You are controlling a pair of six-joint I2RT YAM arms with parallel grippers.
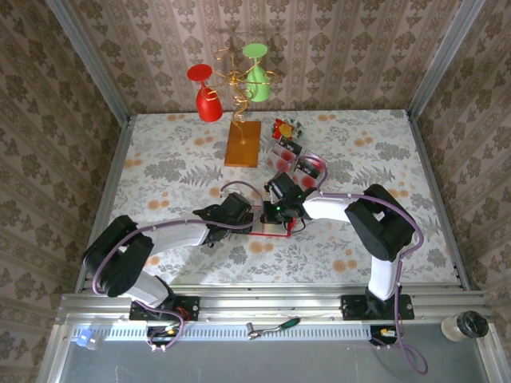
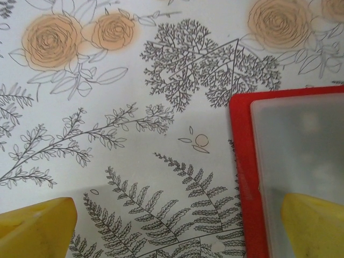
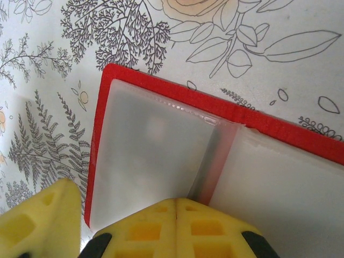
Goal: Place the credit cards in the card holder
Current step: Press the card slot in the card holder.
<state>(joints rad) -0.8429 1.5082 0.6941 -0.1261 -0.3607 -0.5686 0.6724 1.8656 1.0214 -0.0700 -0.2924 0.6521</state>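
Writing: none can be read; the print on the credit cards (image 1: 310, 167) is too small to make out in the top view.
Card holder (image 1: 270, 233): bright red, lying opened flat on the floral surface (image 1: 160, 159) at mid-table, under the two wrists, clear pockets facing up.
Card holder, axis: its visible red near edge runs left to right. In the right wrist view the fold between the two pockets crosses that length (image 3: 150, 150).
Credit cards: on the surface beyond the holder and slightly right of it, lying close together, well apart from the holder.
Left gripper (image 2: 174, 200): jaws wide open. One yellow fingertip (image 2: 314, 223) is over the holder's clear pocket (image 2: 242, 161), and the other is over bare surface to its side.
Right gripper (image 3: 121, 192): jaws nearly closed, with a narrow gap. The holder's clear pocket, near the fold, runs into that gap; whether it is clamped cannot be told.
Wooden slab (image 1: 243, 144): orange-brown, far of the holder, long axis near to far, carrying a gold wire stand (image 1: 239, 80).
Wrapper (image 1: 281, 128): red and yellow, just beyond the cards.
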